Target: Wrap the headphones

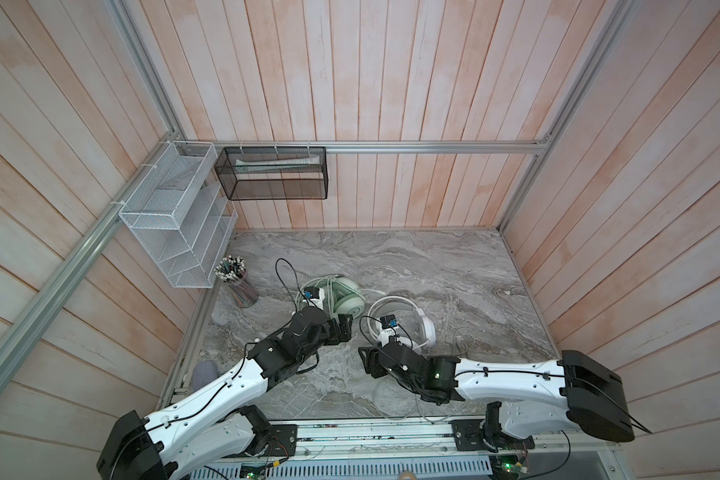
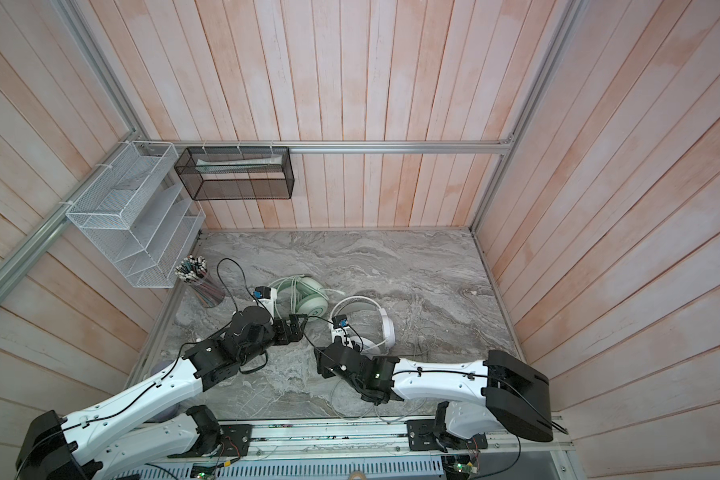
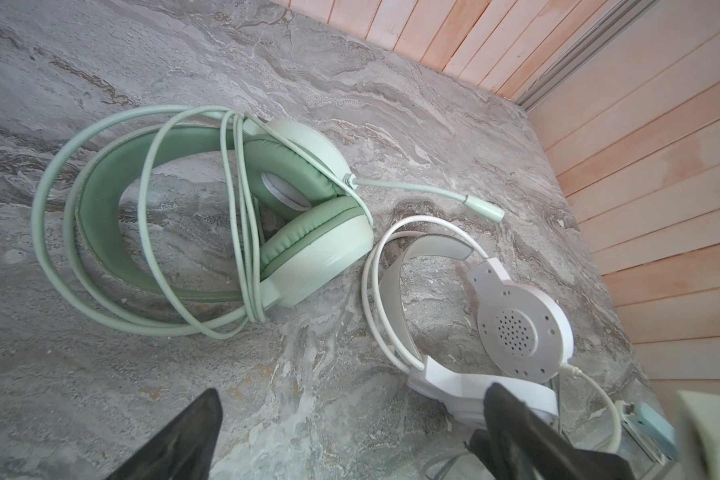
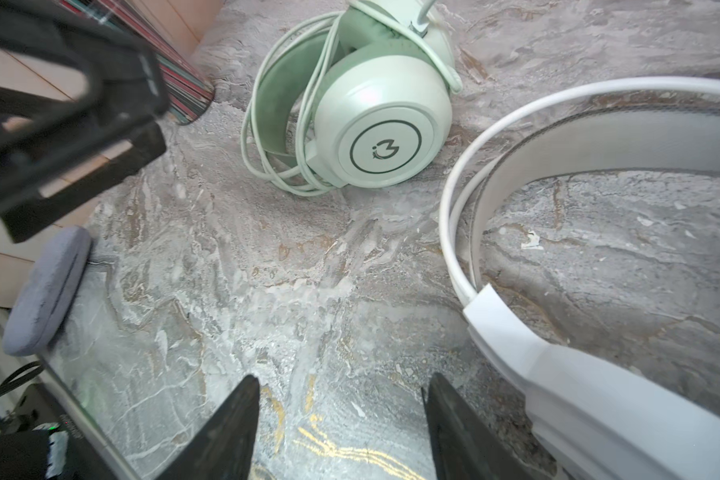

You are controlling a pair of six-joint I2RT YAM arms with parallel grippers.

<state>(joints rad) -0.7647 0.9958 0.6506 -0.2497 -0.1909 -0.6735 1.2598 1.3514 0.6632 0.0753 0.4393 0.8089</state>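
Headsets on the grey marbled counter point(image 1: 433, 266), around its middle. Pale mint green over-ear headset with round padded cups point(image 3: 308, 232) lying on its side, mint cable point(image 3: 238, 216) already looped round band and cups. White over-ear headset with a perforated cup point(image 3: 520, 328) just beside it, nearer the right arm, thin white cable point(image 3: 614, 409) trailing loose toward the front edge, not yet wound. Left claw point(image 3: 354, 392) spread wide, holding nothing, poised near both headsets. Right claw point(image 4: 341, 382) also spread, bare counter between the fingers, white band close beside one finger, no grip on anything

Likely trouble from here:
- closing on the white band rather than the cable, owing to the band's nearness
- dragging the light white headset across the counter while pulling slack, knocking the mint one and loosening its loops
- thin cable slipping out of a loose pinch
- arms crowding each other, working so close together

Count:
- two headsets, one mint, one white
- two claws
- one clear cup of coloured pencils point(image 1: 235, 282) by the left wall
- one grey round pad point(image 4: 46, 291) at the front left
- one white wire rack point(image 1: 171, 224) and one black mesh basket point(image 1: 275, 174) up on the walls
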